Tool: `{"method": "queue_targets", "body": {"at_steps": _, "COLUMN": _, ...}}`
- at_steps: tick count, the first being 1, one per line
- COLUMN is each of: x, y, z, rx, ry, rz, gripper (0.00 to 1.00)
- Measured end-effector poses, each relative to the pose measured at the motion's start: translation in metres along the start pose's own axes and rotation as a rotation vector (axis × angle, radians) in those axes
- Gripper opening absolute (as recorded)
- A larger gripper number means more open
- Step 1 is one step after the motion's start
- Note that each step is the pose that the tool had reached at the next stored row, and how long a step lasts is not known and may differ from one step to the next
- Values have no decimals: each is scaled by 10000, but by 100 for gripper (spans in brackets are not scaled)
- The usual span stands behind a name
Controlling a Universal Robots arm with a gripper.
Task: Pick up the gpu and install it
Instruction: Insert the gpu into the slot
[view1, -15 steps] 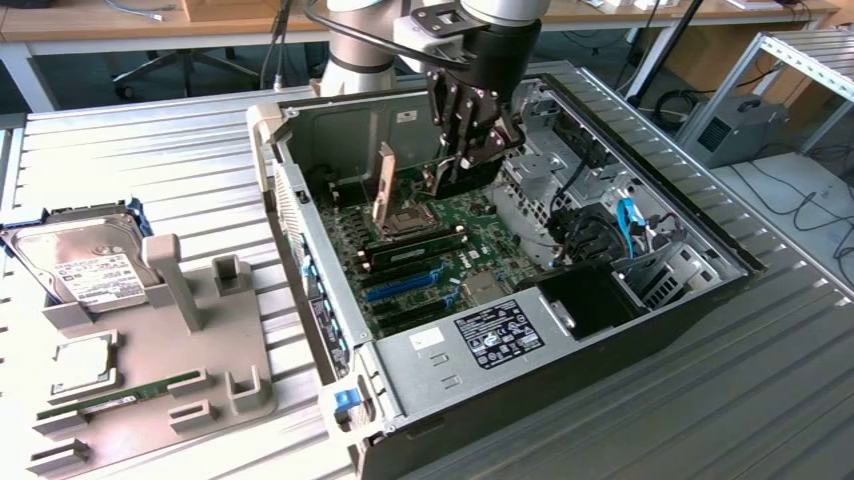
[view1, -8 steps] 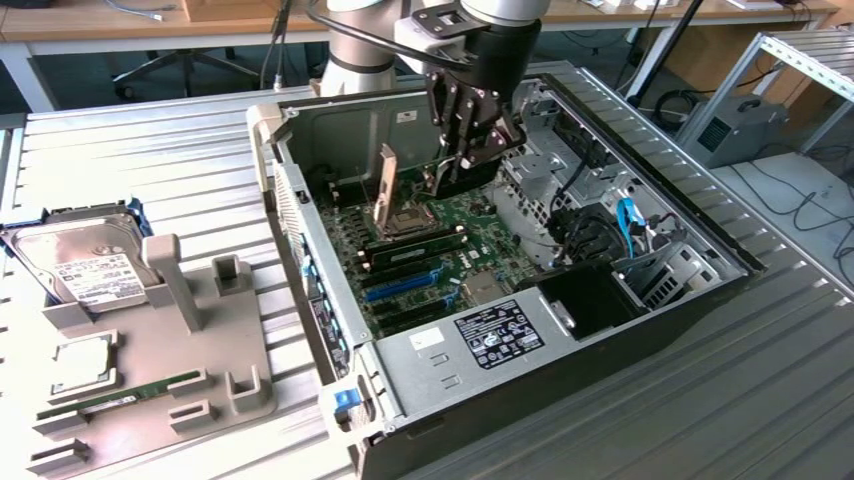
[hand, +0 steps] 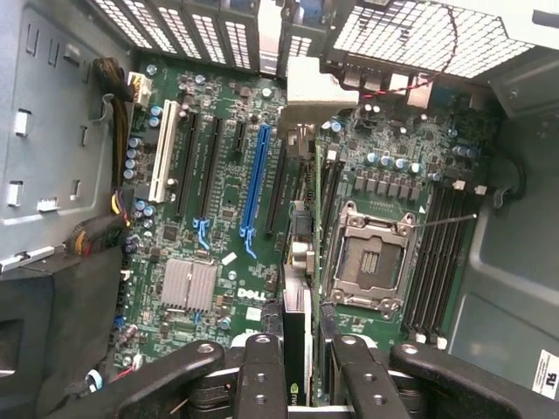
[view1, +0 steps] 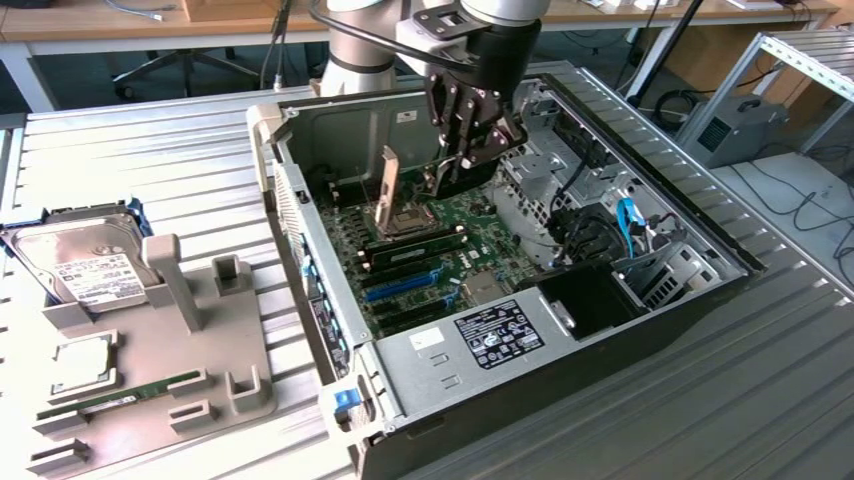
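My gripper (view1: 467, 160) hangs inside the open computer case (view1: 694, 235), above the green motherboard (view1: 461, 225). It is shut on the gpu (view1: 465, 178), a thin black card held on edge just above the board. In the wrist view the gpu (hand: 297, 327) runs edge-on from between my fingers (hand: 262, 375) towards its metal bracket (hand: 319, 87) at the case's rear wall. The card hovers over the strip between the long blue slot (hand: 255, 183) and the CPU socket (hand: 371, 257). I cannot tell whether its lower edge touches a slot.
At the exterior view's left, a grey fixture tray (view1: 240, 350) holds a silver hard drive (view1: 80, 265), a CPU (view1: 83, 365) and a green memory stick (view1: 120, 395). The raised socket cover (view1: 390, 185), the drive cage (view1: 554, 160) and cables (view1: 627, 225) crowd the case.
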State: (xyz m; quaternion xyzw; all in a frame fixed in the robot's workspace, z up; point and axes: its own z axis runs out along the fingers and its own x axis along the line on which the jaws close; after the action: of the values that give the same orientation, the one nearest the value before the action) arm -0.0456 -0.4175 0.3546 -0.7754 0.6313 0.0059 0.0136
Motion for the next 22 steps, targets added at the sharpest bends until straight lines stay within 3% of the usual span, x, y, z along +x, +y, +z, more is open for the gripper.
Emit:
{"method": "queue_targets", "body": {"at_steps": 7, "x": 1, "y": 0, "z": 1, "rx": -11, "ry": -5, "rz": -350, "gripper": 26}}
{"method": "queue_targets", "body": {"at_steps": 17, "x": 1, "y": 0, "z": 35, "rx": 47, "ry": 25, "rz": 1817, "gripper": 26}}
{"method": "queue_targets", "body": {"at_steps": 22, "x": 1, "y": 0, "z": 35, "rx": 49, "ry": 23, "rz": 1837, "gripper": 26}}
